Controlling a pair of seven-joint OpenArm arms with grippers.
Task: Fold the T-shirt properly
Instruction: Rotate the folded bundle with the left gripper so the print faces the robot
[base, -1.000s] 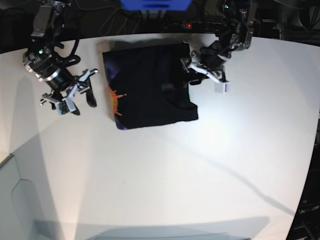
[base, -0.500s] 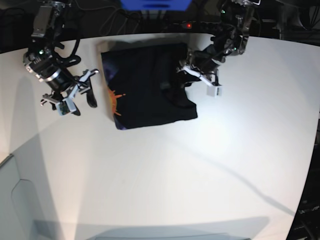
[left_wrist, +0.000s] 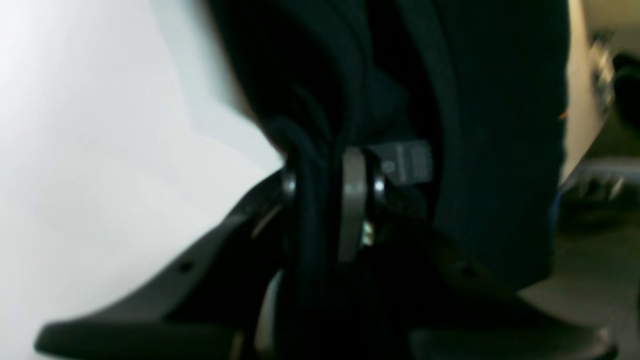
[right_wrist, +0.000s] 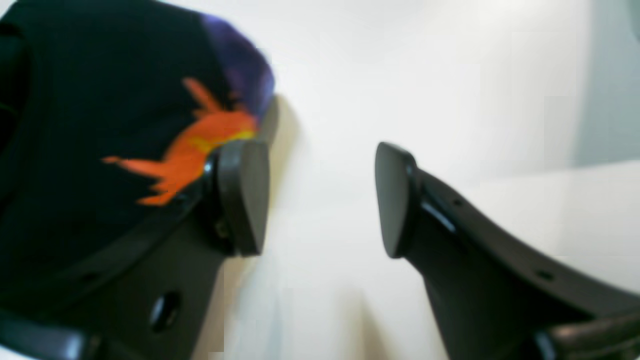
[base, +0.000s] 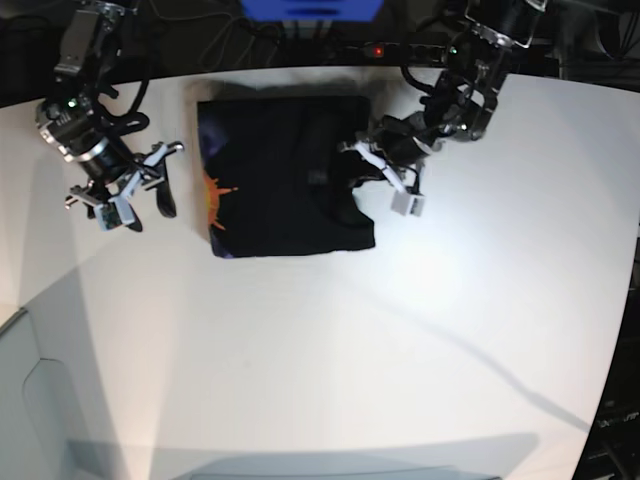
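Shirt (base: 285, 175): dragged leftward since before
Left gripper (left_wrist: 325, 190): clamped on its right edge, pulling inward
Right gripper (right_wrist: 320, 200): agape, shifted left

Matt black cloth on smooth white table (base: 330, 330)

T-shirt (base: 280, 190) — soft matt knit, ribbed edges, flat orange/purple print (right_wrist: 195, 142), woven label (left_wrist: 407, 162). Right gripper (right_wrist: 320, 200) pads — smooth matt dark plastic; left gripper (left_wrist: 325, 190) w/ dull metal bits.
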